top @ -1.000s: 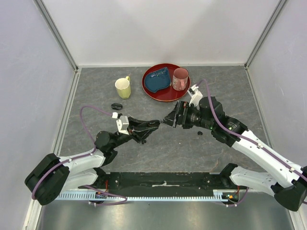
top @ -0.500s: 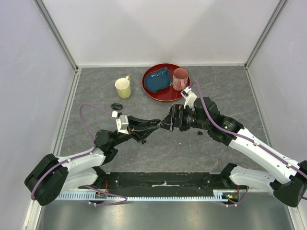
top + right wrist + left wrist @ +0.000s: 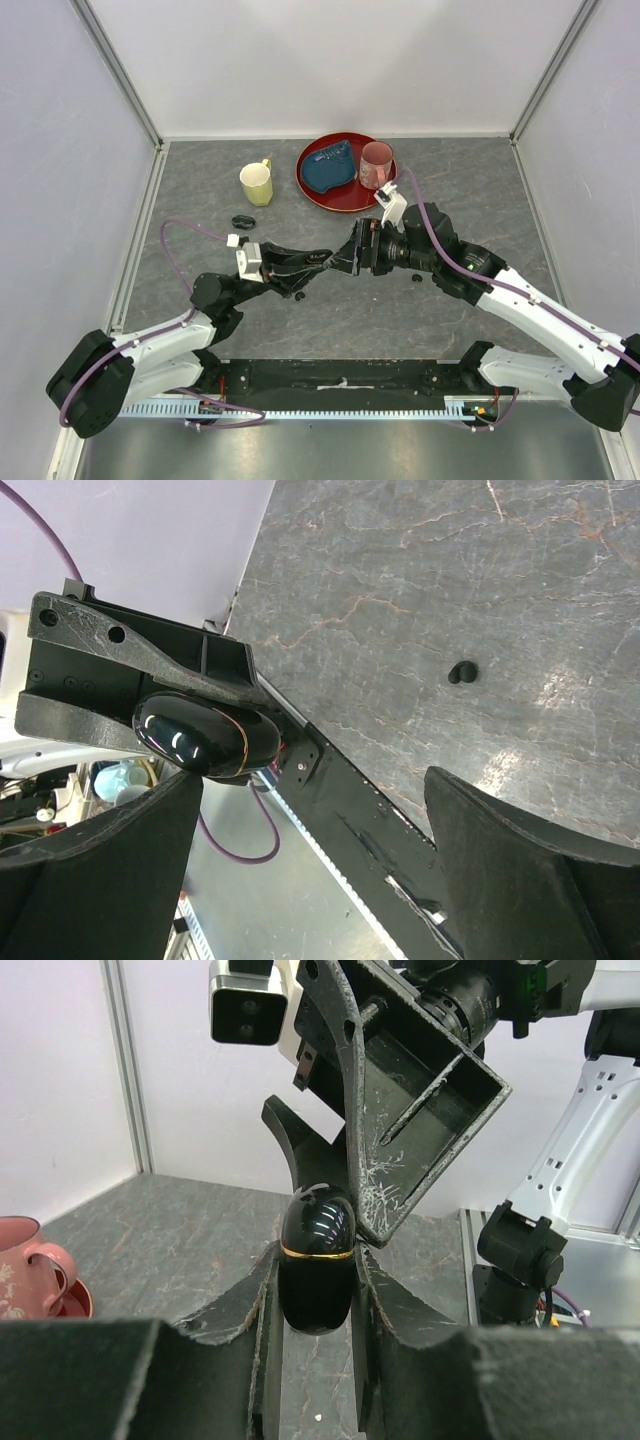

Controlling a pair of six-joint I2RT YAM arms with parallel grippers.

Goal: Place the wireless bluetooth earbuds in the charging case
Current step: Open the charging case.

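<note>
My left gripper [image 3: 318,262] is shut on a glossy black oval charging case [image 3: 318,1260] with a thin gold seam, held closed above the table. My right gripper [image 3: 350,254] is open right at the case's free end, with one finger [image 3: 420,1090] beside the case tip. In the right wrist view the case [image 3: 205,738] sits by the left finger, and the jaws stand wide apart. One tiny black earbud [image 3: 415,278] lies on the table under the right arm. The other earbud lies under the left gripper, and shows in the right wrist view.
A second black oval case [image 3: 242,221] lies on the table at the left. A yellow mug [image 3: 257,184] stands behind it. A red plate [image 3: 330,198] at the back holds a blue cloth [image 3: 329,167] and a pink mug [image 3: 375,165].
My right gripper has moved left and closed in on the case held by the left gripper. The left gripper has kept its hold and barely shifted.
</note>
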